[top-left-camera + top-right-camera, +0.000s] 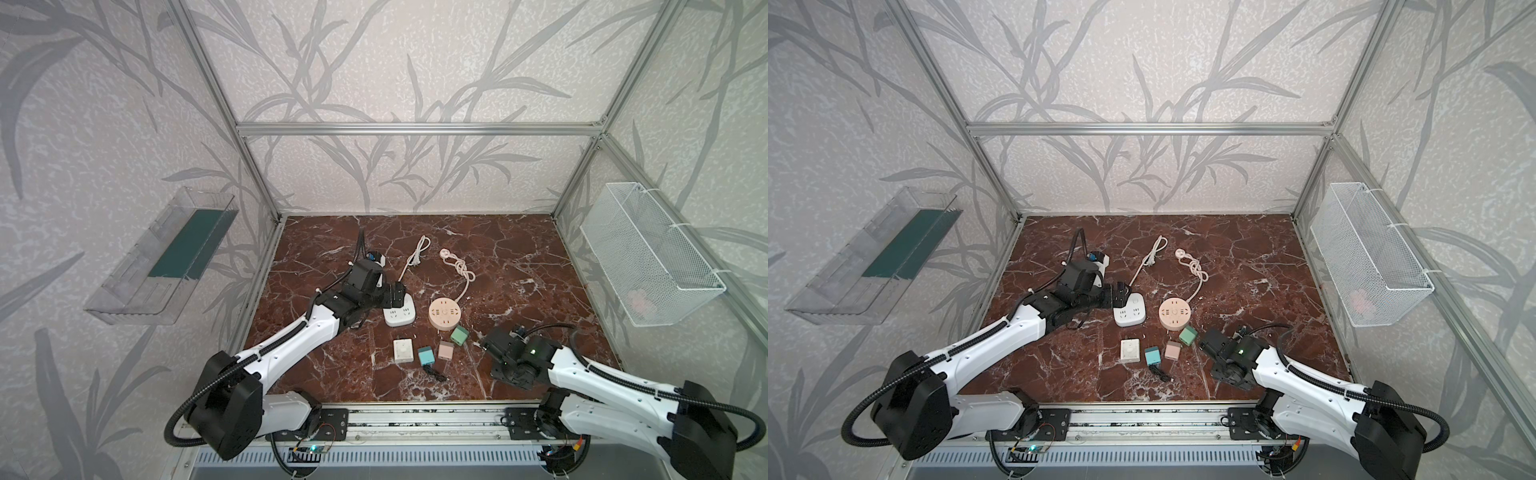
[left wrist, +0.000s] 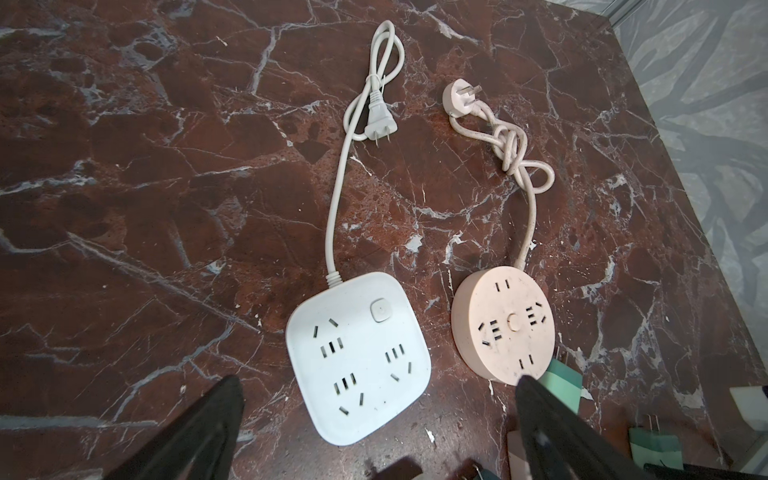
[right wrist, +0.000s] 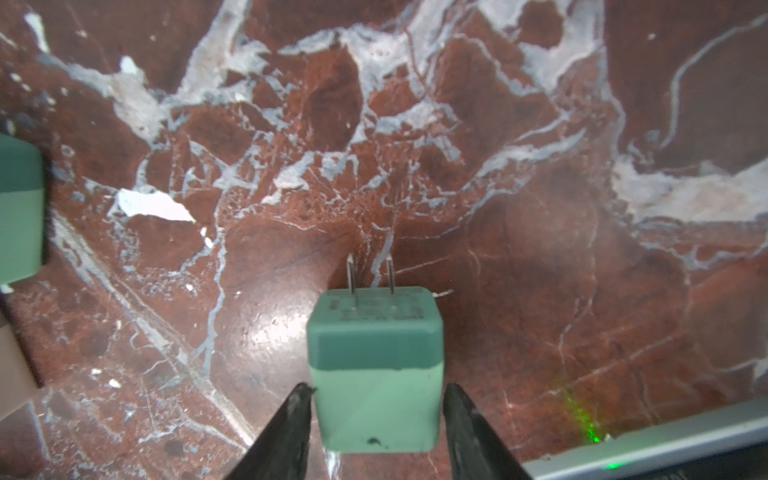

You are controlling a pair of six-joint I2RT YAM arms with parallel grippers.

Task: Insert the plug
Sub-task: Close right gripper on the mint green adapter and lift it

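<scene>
**Desk:** What's the bench like from your end?

**Operator:** I see a red-brown marble tabletop [image 1: 519, 266] inside an aluminium frame [image 1: 415, 129], with leaf-pattern wallpaper [image 1: 374, 62] all round.

**Desk:** Start at the right gripper.

**Operator:** My right gripper [image 3: 377, 388] has its two black fingers [image 3: 286, 432] partly closed and on either side of the green plug [image 3: 376, 357]. The two prongs [image 3: 351, 274] point away from the wrist, over the marble. I cannot tell if the plug is off the surface. In both top views another green plug sits just beside the round pink socket block [image 1: 444, 312].

**Desk:** And the left?

**Operator:** My left gripper [image 2: 379, 379] is spread wide and holds nothing. It is over the white square socket block [image 2: 357, 357], which lies beside the pink one without touching it.

**Desk:** Containers?

**Operator:** The wire basket [image 1: 623, 232] on the right wall has something pale pink [image 1: 640, 305] in it, too blurred to name. The clear tray [image 1: 124, 291] on the left wall shows a dark green panel [image 1: 187, 245].
</scene>
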